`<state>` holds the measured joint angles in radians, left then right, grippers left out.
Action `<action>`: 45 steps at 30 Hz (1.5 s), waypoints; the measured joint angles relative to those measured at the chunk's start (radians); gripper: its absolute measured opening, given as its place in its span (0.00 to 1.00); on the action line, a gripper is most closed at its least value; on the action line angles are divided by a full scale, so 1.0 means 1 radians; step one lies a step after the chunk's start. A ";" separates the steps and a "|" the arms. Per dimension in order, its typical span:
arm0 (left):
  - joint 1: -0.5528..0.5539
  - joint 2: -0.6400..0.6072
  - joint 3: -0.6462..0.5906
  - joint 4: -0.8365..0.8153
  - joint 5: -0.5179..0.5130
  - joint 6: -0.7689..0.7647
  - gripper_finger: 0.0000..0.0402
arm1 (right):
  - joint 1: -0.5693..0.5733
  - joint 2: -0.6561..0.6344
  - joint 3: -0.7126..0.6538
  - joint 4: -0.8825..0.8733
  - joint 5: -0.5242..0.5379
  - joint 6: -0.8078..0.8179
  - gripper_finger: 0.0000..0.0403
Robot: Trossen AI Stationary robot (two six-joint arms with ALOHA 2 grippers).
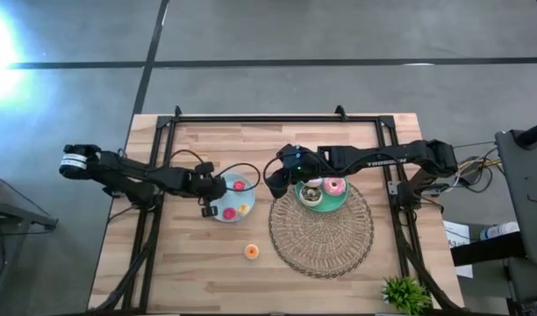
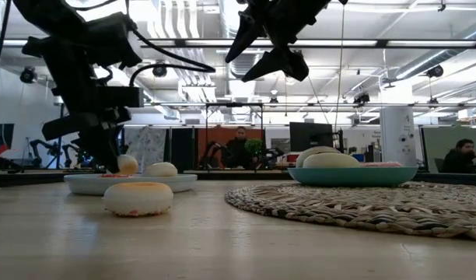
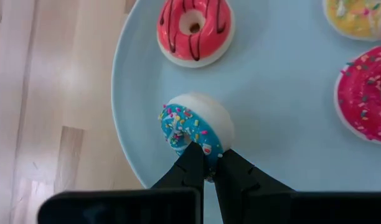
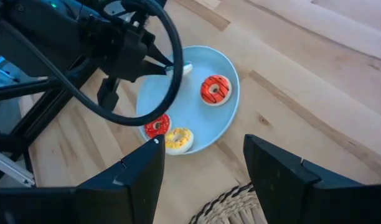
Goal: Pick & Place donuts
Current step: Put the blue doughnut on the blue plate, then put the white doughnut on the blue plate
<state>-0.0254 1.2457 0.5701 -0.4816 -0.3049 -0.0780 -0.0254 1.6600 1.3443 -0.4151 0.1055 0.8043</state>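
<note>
My left gripper [image 3: 207, 157] [image 1: 207, 193] is over the light-blue plate [image 1: 221, 200] and is shut on a small blue-frosted sprinkled donut [image 3: 192, 126]. On that plate also lie a pink donut with dark stripes [image 3: 194, 27], a magenta sprinkled one [image 3: 366, 93] and a yellow one [image 3: 360, 16]. An orange donut [image 1: 251, 252] [image 2: 138, 198] lies flat on the bare wood. Three more donuts [image 1: 335, 185] [image 1: 312, 192] rest on the teal plate [image 1: 339, 204]. My right gripper [image 4: 203, 168] [image 2: 271, 48] hangs open, raised, between the two plates. My left gripper pinches the blue donut's ring at the rim nearest the fingers [image 3: 205, 149], between the two fingertips [image 3: 192, 163]. The fingers slant down from the table's left side. The donut stands tilted on edge, frosting turned sideways, low at the plate's left part; whether it touches the plate, I cannot tell.
The teal plate sits on the far part of a round woven placemat [image 1: 321, 233] [image 2: 378, 206]. A small green plant [image 1: 405, 293] stands at the table's near right corner. A black frame [image 1: 277, 118] runs along the far edge. People sit in the room beyond.
</note>
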 joint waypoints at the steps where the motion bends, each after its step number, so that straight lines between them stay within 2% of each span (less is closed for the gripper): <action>1: 0.000 0.000 0.001 0.000 0.001 0.007 0.00 | 0.000 0.000 -0.002 0.000 0.000 0.000 0.52; 12: -0.001 0.037 -0.001 0.019 0.004 0.048 0.02 | -0.001 0.000 -0.012 0.000 0.000 0.000 0.52; 19: -0.001 0.048 0.000 0.071 0.062 0.041 0.17 | -0.001 0.000 -0.013 0.000 0.000 0.000 0.52; 24: -0.006 0.037 0.034 -0.004 0.091 0.000 0.29 | 0.000 0.000 -0.013 0.000 -0.008 0.000 0.52; 31: -0.012 -0.007 0.137 -0.111 0.110 -0.009 0.33 | -0.001 0.000 -0.013 0.000 -0.054 -0.028 0.52; 35: -0.036 -0.053 0.195 -0.235 0.110 -0.060 0.33 | 0.023 -0.002 -0.013 -0.026 -0.135 -0.169 0.52; 39: -0.131 -0.150 0.203 -0.224 0.099 -0.167 0.33 | 0.111 0.000 -0.022 -0.057 -0.156 -0.419 0.52; 42: -0.247 -0.198 0.196 -0.203 0.022 -0.230 0.33 | 0.181 0.034 -0.025 -0.042 -0.163 -0.568 0.52; 45: -0.374 -0.203 0.195 -0.199 -0.119 -0.265 0.33 | 0.226 0.100 -0.025 -0.011 -0.165 -0.689 0.52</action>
<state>-0.3996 1.0432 0.7647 -0.6809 -0.4236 -0.3431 0.2005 1.7598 1.3193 -0.4263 -0.0593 0.1155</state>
